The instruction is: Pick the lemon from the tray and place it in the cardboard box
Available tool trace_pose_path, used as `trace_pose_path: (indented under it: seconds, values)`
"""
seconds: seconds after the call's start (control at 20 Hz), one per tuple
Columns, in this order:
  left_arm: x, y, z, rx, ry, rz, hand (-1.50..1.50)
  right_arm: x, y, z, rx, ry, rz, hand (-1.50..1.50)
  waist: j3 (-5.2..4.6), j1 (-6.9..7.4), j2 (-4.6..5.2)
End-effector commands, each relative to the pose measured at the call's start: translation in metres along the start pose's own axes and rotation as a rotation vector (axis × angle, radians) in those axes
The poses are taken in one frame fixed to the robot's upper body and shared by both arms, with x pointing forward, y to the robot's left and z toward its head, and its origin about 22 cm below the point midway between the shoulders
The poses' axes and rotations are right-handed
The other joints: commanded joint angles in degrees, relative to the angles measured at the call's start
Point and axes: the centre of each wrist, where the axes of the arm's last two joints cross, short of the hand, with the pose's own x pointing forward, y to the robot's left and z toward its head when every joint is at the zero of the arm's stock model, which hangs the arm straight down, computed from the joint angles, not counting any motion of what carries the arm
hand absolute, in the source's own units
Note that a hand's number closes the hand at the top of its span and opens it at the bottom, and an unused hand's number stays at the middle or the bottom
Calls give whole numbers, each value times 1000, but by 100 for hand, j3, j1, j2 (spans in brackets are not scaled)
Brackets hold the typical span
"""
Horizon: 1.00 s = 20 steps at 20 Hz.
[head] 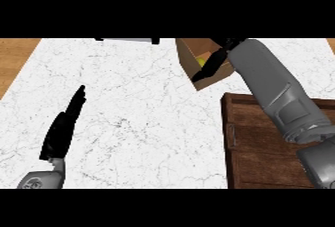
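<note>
The cardboard box point(188, 56) stands at the counter's far edge, right of centre, its opening tilted toward me. Inside it a small patch of the yellow lemon point(204, 59) shows. My right hand point(216, 58) reaches over the box from the right, its fingers slanting across the box's near rim beside the lemon, hiding most of it. The dark wooden tray point(255, 137) lies at the right, partly under my right forearm. My left hand point(63, 126) rests open on the counter at the lower left, fingers pointing away from me.
White marble counter point(131, 102) spans the view, with wooden floor at both upper corners. A pale object with black ends point(127, 40) sits at the far edge, left of the box.
</note>
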Motion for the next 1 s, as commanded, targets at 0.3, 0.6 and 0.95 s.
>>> trace_pose_path:
  seconds: [0.3, 0.6, 0.95]
  values:
    - [8, -8, -4, -23, -23, -1, 0, 21, -78, 50, -263, -3, -278, -150, 9, 203, 167]
    - [15, -5, -7, -29, -70, 6, 0, 21, -115, 106, -391, 41, -296, -150, 26, 348, 288]
    - [23, -11, -10, -56, -87, 16, 0, 35, -139, 132, -376, 43, -260, -150, 52, 507, 405]
